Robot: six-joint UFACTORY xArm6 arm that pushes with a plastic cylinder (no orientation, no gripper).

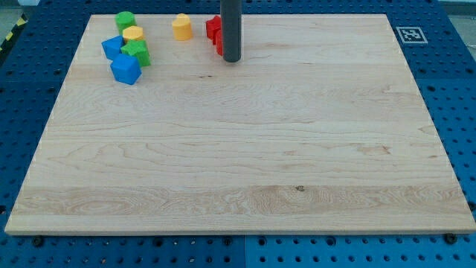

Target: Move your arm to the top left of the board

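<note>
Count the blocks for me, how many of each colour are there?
Green blocks: 2, one at the view's top left, one lower.
Blue blocks: 2, one and one.
Yellow blocks: 2, one in the cluster, one alone.
Red blocks: 2, partly hidden behind my tip.
Total: 8 blocks.

The dark rod descends from the view's top edge, upright, near the top centre of the wooden board [238, 149]. My tip [231, 59] rests on the board surface just at the view's right of the red blocks [213, 33], which it partly hides. The board's top-left corner, where green, yellow and blue blocks cluster, lies well apart toward the view's left.
</note>
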